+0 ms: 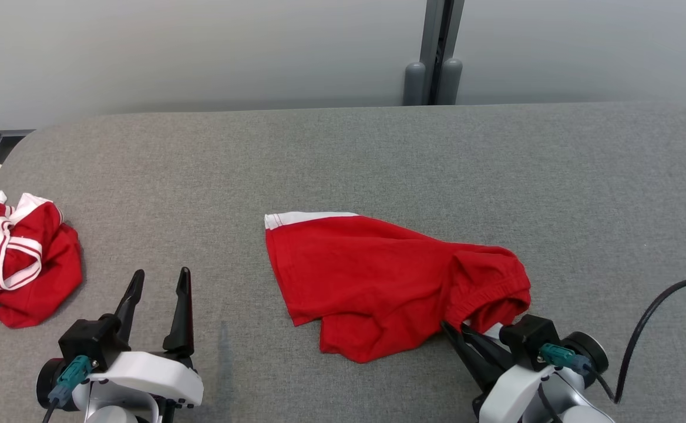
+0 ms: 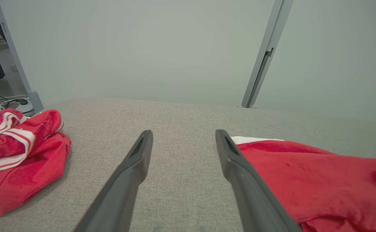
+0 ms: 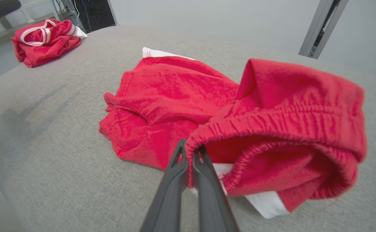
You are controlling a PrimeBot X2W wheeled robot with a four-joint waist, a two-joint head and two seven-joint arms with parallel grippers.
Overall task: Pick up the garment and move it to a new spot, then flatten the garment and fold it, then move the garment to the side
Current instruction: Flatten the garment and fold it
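Grippers sit nearest the robot. The right gripper [image 1: 446, 326] has its two fingers pressed together on the elastic waistband [image 3: 271, 122] of the red shorts [image 1: 378, 276], at the edge closest to the robot. In the right wrist view the pinched band is bunched and raised off the table, with the opening of the waist gaping toward the camera and a strip of white trim hanging beneath it. The left gripper [image 1: 162, 273] holds nothing. Its fingers are spread wide apart and point across bare table [image 1: 378, 158], just left of the shorts.

Beyond the pinch, the shorts lie near the middle of the grey cloth-covered table. One leg is spread fairly flat toward the left and ends in a white hem, while the waist end on the right is rumpled and doubled over.

Farther left, near the table's edge, a second red garment with white stripes [image 1: 20, 258] sits in a crumpled heap, well apart from the shorts. A pale wall [image 1: 202, 53] and a grey post [image 1: 437, 59] stand behind the table.

As I judge it, only the grasp has been taken. The shorts are neither flat nor folded, so smoothing, folding and setting them aside all remain.
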